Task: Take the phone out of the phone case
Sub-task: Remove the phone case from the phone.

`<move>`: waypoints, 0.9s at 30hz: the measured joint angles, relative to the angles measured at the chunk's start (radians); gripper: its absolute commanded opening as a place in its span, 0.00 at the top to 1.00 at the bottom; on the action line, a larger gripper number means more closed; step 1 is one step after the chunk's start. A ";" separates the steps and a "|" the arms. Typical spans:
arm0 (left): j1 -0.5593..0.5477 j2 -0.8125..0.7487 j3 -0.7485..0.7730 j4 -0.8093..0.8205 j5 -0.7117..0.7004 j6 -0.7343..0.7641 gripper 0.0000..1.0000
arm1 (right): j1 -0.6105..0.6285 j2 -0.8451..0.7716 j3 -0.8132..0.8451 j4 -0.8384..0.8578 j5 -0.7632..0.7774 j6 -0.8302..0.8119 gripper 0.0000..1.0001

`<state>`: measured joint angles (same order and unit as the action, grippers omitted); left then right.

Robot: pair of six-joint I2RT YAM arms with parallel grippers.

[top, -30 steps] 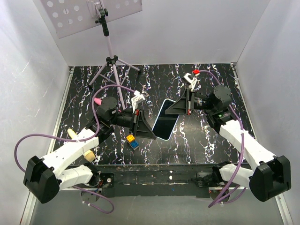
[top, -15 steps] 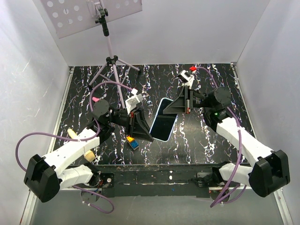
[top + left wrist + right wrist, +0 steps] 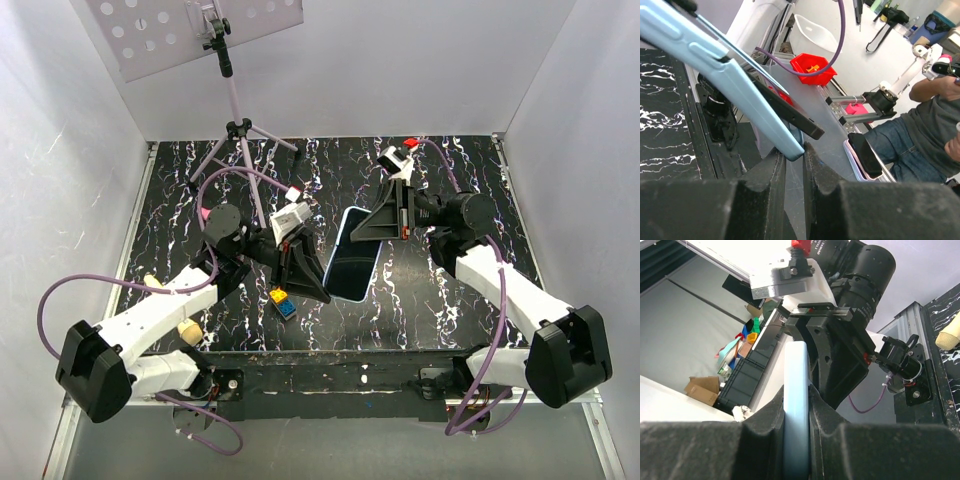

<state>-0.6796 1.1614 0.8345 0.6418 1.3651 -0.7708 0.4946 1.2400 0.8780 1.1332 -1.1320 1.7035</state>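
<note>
You see a bright, evenly lit overhead view with softly shaded white walls (image 3: 70,200), while both wrist views blur their own near fingers (image 3: 760,200).

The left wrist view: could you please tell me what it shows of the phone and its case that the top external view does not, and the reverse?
Only the left wrist view shows side buttons on the phone case and the black edge of the phone standing apart from it near the left gripper. Only the top external view shows the dark screen, the right gripper at the far end and the toy blocks. Both show the left gripper clamped on the case's near end.
</note>
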 measured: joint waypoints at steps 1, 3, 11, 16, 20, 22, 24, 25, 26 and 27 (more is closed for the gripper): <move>0.000 -0.001 0.005 -0.034 -0.006 0.020 1.00 | -0.002 0.001 0.000 0.003 0.000 0.003 0.99; -0.004 -0.007 0.014 -0.129 -0.042 0.057 1.00 | -0.006 0.003 0.000 0.021 0.005 0.005 0.99; -0.016 -0.045 -0.027 -0.319 -0.319 -0.043 0.93 | -0.020 -0.007 -0.001 -0.098 0.135 -0.133 0.99; -0.015 -0.095 -0.144 -0.237 -0.485 -0.220 0.85 | -0.010 -0.013 -0.006 -0.242 0.190 -0.259 0.99; -0.013 -0.124 -0.153 -0.267 -0.572 -0.276 0.73 | 0.003 -0.016 -0.009 -0.274 0.262 -0.288 0.99; -0.012 -0.139 -0.153 -0.286 -0.623 -0.298 0.70 | 0.021 -0.020 -0.009 -0.287 0.304 -0.309 0.99; -0.011 -0.147 -0.153 -0.293 -0.655 -0.313 0.71 | 0.043 -0.029 -0.010 -0.316 0.351 -0.328 0.99; -0.010 -0.147 -0.153 -0.294 -0.660 -0.318 0.75 | 0.052 -0.035 -0.010 -0.333 0.377 -0.341 0.99; -0.010 -0.145 -0.153 -0.295 -0.665 -0.326 0.81 | 0.059 -0.041 -0.010 -0.348 0.397 -0.355 0.99; -0.010 -0.141 -0.153 -0.294 -0.666 -0.331 0.87 | 0.067 -0.050 -0.010 -0.369 0.422 -0.375 0.99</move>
<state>-0.6891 1.0203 0.6815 0.3477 0.6987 -1.1019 0.5613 1.1904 0.8684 0.7639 -0.7105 1.3281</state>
